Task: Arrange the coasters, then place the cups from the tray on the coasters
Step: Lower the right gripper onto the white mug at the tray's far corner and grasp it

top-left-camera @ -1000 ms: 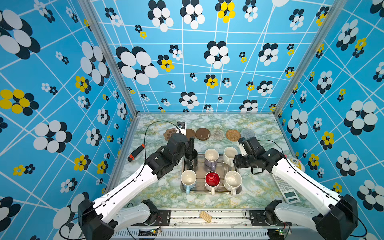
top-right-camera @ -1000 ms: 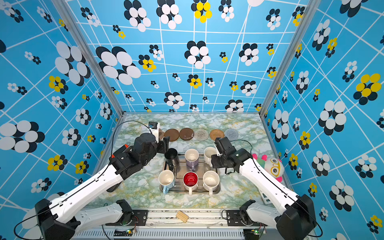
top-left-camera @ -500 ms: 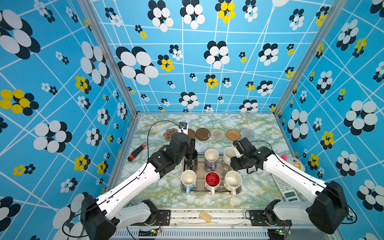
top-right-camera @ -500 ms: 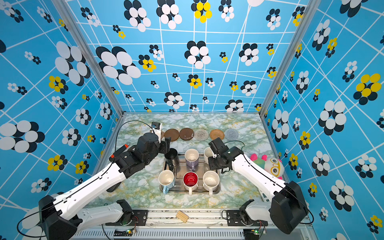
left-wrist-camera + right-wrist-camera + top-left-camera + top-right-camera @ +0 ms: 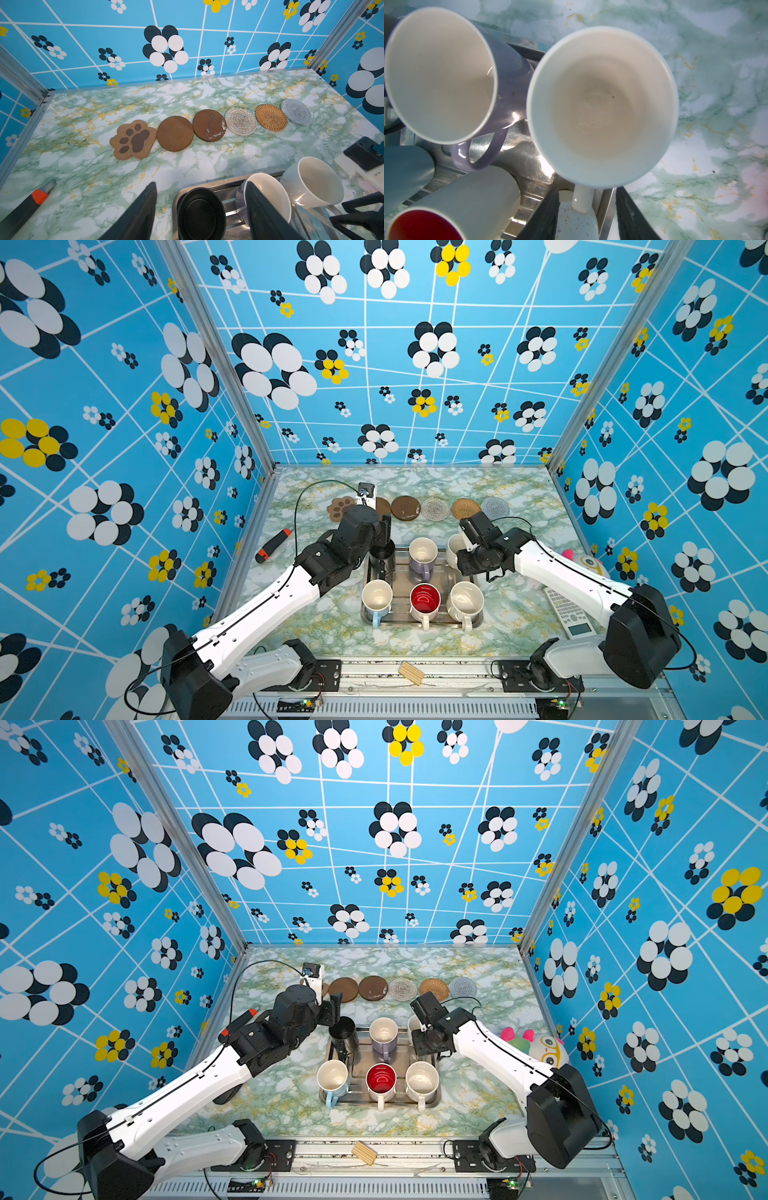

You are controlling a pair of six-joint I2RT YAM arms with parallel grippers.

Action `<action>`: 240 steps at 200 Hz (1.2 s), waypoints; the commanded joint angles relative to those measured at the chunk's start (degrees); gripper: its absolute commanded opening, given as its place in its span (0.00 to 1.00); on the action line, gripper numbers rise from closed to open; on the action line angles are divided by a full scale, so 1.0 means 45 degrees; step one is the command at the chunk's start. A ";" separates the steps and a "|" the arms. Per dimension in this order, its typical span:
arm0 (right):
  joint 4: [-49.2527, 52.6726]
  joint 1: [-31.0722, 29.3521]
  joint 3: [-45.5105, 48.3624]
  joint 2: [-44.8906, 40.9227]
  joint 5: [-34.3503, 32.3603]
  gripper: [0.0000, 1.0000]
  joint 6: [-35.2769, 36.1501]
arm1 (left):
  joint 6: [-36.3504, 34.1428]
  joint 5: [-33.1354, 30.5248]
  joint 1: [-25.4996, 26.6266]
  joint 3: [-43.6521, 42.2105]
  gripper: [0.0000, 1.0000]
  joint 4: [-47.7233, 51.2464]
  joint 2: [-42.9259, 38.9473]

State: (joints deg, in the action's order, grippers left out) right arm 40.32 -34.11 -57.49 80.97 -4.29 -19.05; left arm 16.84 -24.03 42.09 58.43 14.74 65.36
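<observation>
Coasters (image 5: 209, 125) first — all six lie in a tidy row along the back of the table (image 5: 83, 166), from the paw-shaped one (image 5: 133, 139) to the grey spiral disc (image 5: 296, 111), so the arranging looks done. Cups are what's left: none sits on a coaster yet, and all six stand at the tray (image 5: 397, 572). Left gripper (image 5: 200, 187) is spread open astride the black mug (image 5: 200, 214), gripping nothing. Right gripper (image 5: 587, 189) has its jaws apart either side of the cream mug (image 5: 602, 104) handle — not clamped, as far as this blurred close view shows. Six placements to go.
</observation>
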 commanded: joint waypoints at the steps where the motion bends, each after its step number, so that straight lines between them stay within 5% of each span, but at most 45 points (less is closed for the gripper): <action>1: -0.0131 -0.0083 -0.0346 0.0358 -0.0306 0.46 0.0092 | -0.0207 -0.0045 -0.0022 -0.0154 0.68 -0.0191 -0.0072; 198: -0.0306 -0.0116 -0.0631 0.1521 -0.0508 0.31 -0.0337 | -0.0215 0.0042 -0.0231 -0.0288 0.68 -0.0205 -0.0084; 240: -0.0172 -0.0125 -0.0764 0.1533 -0.0618 0.21 -0.0318 | -0.0202 0.0121 -0.0252 -0.0271 0.68 -0.0216 -0.0055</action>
State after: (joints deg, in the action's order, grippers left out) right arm 39.64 -34.13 -58.92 87.42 -5.80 -20.12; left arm 16.67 -23.99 41.54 57.76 14.72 65.36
